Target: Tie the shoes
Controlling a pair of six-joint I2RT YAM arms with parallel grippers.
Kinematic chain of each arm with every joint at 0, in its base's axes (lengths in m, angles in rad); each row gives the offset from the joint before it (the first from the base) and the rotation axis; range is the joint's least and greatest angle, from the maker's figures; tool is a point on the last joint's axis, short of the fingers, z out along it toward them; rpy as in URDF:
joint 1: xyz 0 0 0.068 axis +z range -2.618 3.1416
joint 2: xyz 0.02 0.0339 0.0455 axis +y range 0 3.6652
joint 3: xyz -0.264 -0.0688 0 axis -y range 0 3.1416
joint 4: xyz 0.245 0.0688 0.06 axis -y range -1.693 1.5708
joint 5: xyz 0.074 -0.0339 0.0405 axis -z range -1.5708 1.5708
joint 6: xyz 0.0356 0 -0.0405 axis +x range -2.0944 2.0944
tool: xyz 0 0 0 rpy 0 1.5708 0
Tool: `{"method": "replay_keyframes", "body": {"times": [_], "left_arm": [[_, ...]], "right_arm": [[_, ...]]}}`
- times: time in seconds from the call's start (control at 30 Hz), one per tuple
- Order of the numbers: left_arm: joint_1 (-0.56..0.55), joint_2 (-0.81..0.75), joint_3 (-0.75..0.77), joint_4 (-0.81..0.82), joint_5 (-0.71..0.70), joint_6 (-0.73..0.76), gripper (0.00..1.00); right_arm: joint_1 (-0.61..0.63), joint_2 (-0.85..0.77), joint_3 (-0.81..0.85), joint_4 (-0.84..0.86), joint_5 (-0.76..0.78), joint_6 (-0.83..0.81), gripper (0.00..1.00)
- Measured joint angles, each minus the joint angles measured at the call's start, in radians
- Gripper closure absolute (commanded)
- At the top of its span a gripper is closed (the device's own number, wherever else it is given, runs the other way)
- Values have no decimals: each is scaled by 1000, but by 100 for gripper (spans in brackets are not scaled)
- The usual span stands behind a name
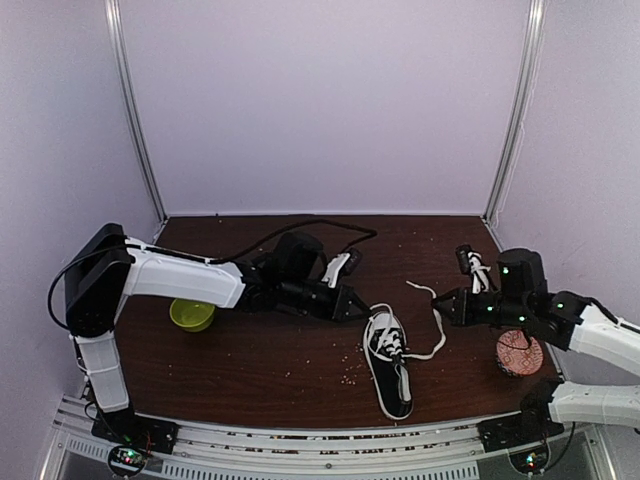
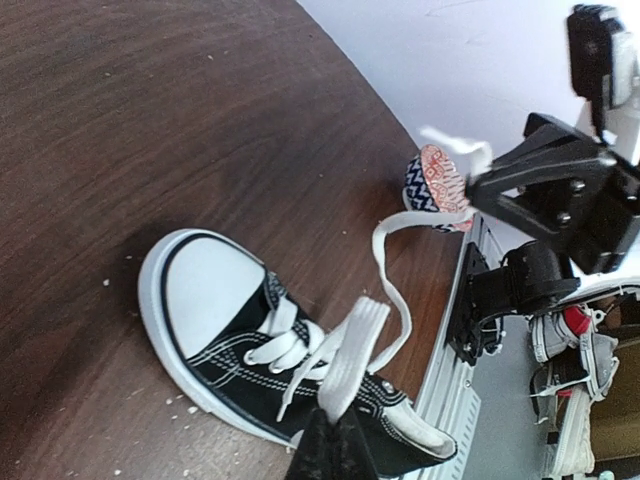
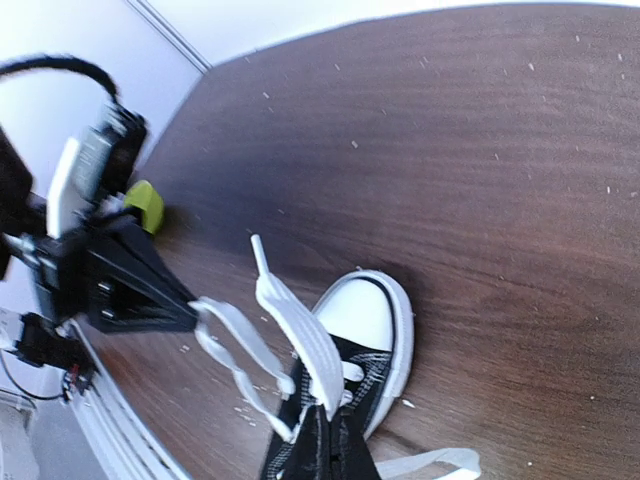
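Observation:
A black sneaker with a white sole and white toe cap lies near the table's front, toe pointing away from the arms. It also shows in the left wrist view and the right wrist view. My left gripper is just left of the toe and shut on a white lace. My right gripper is to the shoe's right and shut on the other lace. That lace runs slack back to the shoe. Both laces are lifted above the shoe.
A yellow-green bowl sits under the left arm. A round red-patterned object sits at the right edge, under the right arm. Pale crumbs are scattered on the brown tabletop. A black cable loops in the air from the left arm.

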Motion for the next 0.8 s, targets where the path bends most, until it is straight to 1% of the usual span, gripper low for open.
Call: {"method": "replay_keyframes", "body": {"times": [0.13,0.2,0.3,0.47,0.53,0.7,0.8], "left_arm": [[-30,60,71,-4,11,-13,100],[-39,90,105,-14,18,-18,100],[-42,128,156,-35,25,-19,100],[-42,193,240,-67,25,-22,97],[-42,213,252,-73,24,-29,92],[-42,237,252,-116,18,-40,66],[-42,238,252,-160,-4,-35,56]], "right_arm": [[29,-143,57,-13,0,69,100],[39,-166,93,-8,1,92,100],[64,-166,144,20,6,124,100],[123,-90,204,91,19,153,100],[139,-50,211,131,22,157,100],[150,11,211,187,43,169,100],[153,23,211,206,64,177,100]]}}
